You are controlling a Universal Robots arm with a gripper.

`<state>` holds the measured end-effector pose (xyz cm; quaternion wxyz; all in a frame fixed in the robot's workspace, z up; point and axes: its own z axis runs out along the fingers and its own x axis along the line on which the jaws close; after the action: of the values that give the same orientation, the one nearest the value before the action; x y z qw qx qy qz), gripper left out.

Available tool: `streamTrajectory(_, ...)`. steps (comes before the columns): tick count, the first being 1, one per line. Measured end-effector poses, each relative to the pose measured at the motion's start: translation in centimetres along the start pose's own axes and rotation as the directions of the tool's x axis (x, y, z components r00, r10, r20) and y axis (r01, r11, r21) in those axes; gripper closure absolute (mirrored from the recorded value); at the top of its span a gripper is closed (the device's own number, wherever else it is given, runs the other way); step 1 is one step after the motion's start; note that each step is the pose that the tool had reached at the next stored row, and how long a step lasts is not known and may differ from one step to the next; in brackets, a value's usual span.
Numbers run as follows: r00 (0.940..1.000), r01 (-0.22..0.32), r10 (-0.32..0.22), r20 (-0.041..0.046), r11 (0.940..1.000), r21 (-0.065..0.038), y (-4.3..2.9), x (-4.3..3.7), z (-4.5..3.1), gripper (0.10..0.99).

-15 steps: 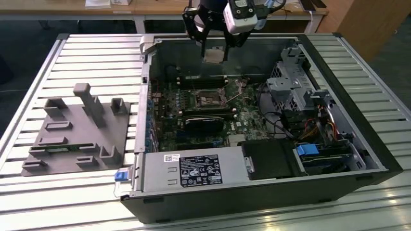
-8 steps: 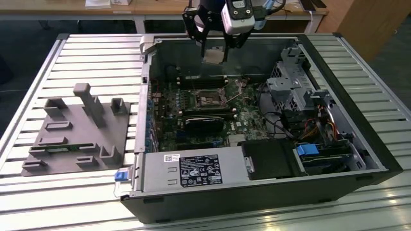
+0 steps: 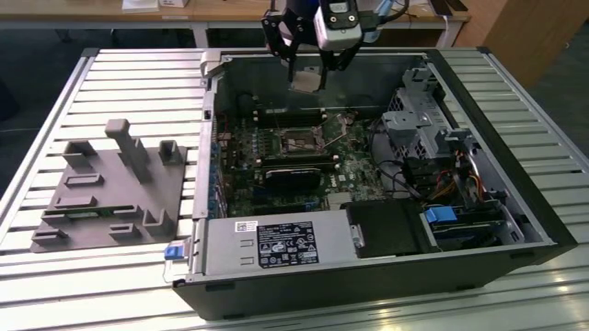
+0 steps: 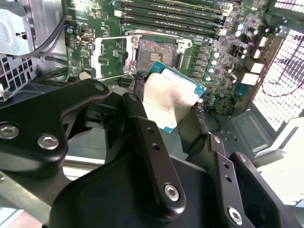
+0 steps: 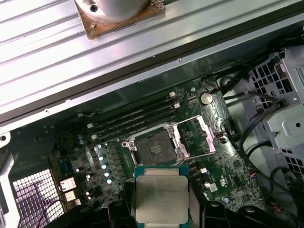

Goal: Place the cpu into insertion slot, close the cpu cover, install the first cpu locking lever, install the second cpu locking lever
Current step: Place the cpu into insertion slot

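The cpu [image 5: 160, 194] has a smooth silver-beige metal face with a dull sheen and a green edge. The gripper [image 4: 168, 94] is smooth matt black, set with shiny steel screws. The slot [image 5: 154, 149] is dark and matt inside a bright metal rim. The cover [image 5: 197, 137] is thin bare metal, slightly glossy. The board [image 5: 223, 175] is lacquered green. The case [image 3: 368, 289] is matt black outside and bare grey sheet metal within. The table [image 3: 110, 76] is ribbed, shiny metal, and the fixture [image 3: 110, 186] is matt grey plastic.
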<state>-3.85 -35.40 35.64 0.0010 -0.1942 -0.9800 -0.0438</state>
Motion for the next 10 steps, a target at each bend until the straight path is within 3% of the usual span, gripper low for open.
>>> streamTrajectory(10, 0.9965, -0.083, 0.083, 0.0071, 0.9965, -0.002, -0.02, 0.05, 0.14, 0.553)
